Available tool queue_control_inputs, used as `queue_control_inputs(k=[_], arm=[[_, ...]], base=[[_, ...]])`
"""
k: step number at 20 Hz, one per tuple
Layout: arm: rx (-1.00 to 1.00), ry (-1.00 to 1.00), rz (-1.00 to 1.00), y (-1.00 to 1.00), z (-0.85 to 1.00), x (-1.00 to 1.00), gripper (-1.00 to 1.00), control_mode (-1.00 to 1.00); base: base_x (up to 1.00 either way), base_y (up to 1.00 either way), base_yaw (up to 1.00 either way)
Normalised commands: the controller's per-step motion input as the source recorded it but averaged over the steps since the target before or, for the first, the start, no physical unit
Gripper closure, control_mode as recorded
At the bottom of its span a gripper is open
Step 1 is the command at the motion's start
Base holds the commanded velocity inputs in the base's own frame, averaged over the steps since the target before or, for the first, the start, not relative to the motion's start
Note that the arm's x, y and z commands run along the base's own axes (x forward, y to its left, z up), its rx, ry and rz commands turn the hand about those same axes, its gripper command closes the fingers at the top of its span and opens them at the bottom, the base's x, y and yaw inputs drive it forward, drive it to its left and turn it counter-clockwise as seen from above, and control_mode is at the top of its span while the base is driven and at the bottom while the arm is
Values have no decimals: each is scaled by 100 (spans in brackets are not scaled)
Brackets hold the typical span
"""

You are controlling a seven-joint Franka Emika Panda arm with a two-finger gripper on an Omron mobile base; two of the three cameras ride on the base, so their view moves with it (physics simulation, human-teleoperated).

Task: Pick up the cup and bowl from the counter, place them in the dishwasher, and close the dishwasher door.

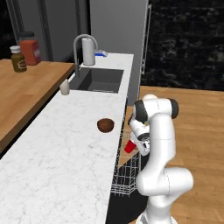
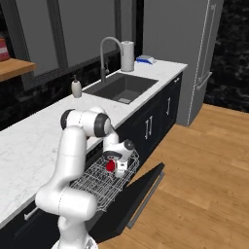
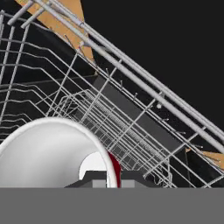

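Cup (image 2: 111, 166) is gripped by the gripper (image 2: 115, 168), whose fingers are clenched on its rim just over the dishwasher's rack (image 2: 97, 187). Seen from the left base, the cup (image 1: 130, 146) shows red beside the counter (image 1: 52, 166) edge, tilted, with the gripper (image 1: 136, 147) on it and the rack (image 1: 124, 179) below. In the hand view the cup (image 3: 52, 153) lies close under the camera, its white inside facing up and a strip of red wall at its rim; one finger (image 3: 94, 180) sits inside that rim and the other outside, with the rack (image 3: 131, 118) wires spreading beyond.

Relative to the rack: the bowl (image 1: 105, 125) rests on the counter beside it, well apart from the cup. The door (image 2: 141, 194) hangs open past the rack's outer edge, tilted down toward the floor (image 2: 204, 170). The sink (image 2: 121, 87) is set in the counter (image 2: 29, 141) farther along from the rack, with a faucet (image 2: 108, 53) behind it and a soap bottle (image 2: 76, 87) on the side nearer the rack.
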Motion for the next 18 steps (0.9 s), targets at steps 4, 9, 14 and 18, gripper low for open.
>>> queue_control_inputs(k=[4,9,14,18], arm=[[0,15,-8,23,-27,37,100,-100],[0,12,-10,7,-20,5,-100,-100],[3,8,-10,0,-10,0,-100,-100],[8,0,-9,0,29,-37,-100,-100]], base=[[0,0,0],[0,0,0],[0,0,0],[0,0,0]])
